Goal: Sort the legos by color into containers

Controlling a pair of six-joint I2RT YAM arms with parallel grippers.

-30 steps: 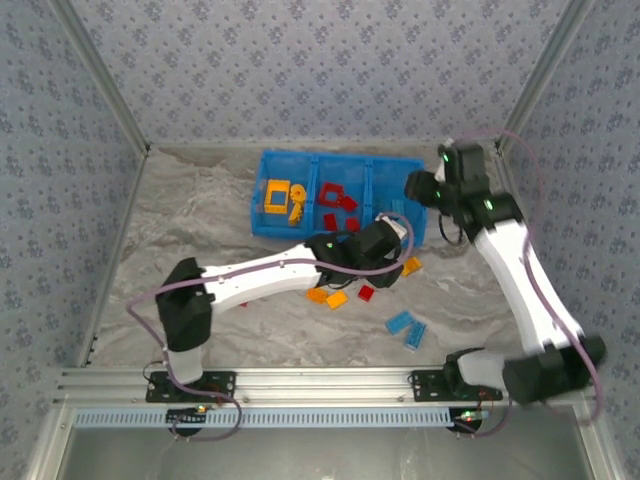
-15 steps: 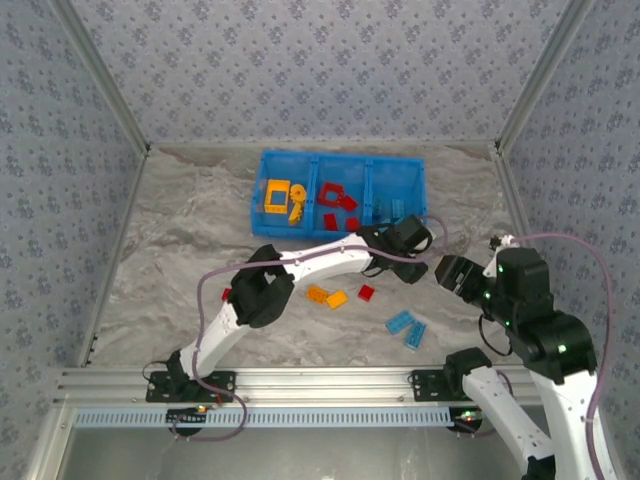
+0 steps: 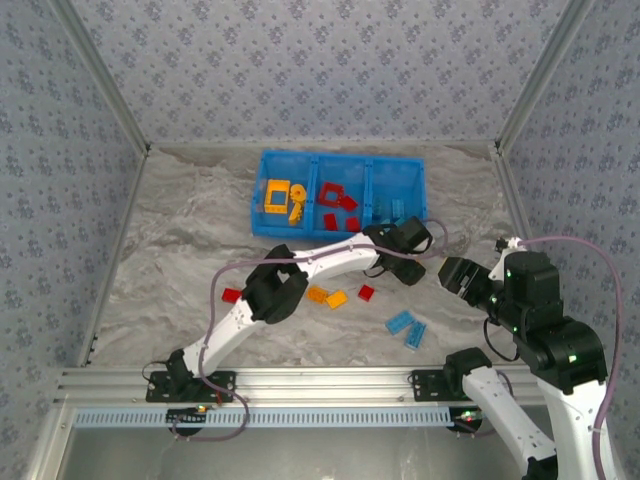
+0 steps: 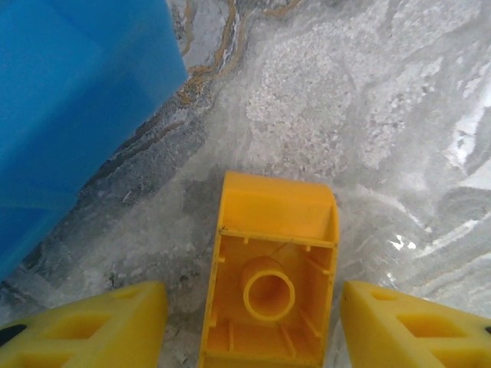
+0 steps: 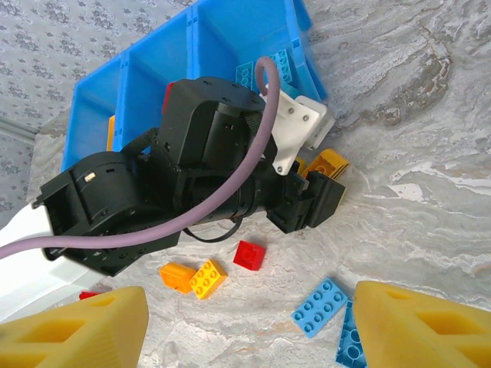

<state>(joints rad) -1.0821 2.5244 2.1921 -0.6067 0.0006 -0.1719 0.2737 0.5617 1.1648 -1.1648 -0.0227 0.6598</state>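
An orange-yellow brick point(image 4: 268, 284) lies upside down on the table, hollow side up, between the fingers of my open left gripper point(image 4: 253, 330), untouched on both sides. It sits just off the corner of the blue bin point(image 4: 69, 100). From above, that left gripper point(image 3: 410, 258) hangs low by the bin's point(image 3: 262, 225) near right corner. My right gripper point(image 3: 452, 272) is open and empty, raised above the table's right side. Below it lie a red brick point(image 5: 249, 254), an orange one point(image 5: 176, 274), a yellow one point(image 5: 209, 277) and two light blue plates point(image 5: 322, 307).
The bin's left compartment holds yellow bricks point(image 3: 279, 197), the middle one red bricks point(image 3: 336, 200), the right one light blue bricks point(image 3: 392, 210). A lone red brick point(image 3: 232, 295) lies by the left arm's elbow. Patterned walls close the table's sides and back.
My right arm has swung from the back right by the bin down to the near right. The left gripper has reached farther right over the yellow brick. Little moved in the last half second.
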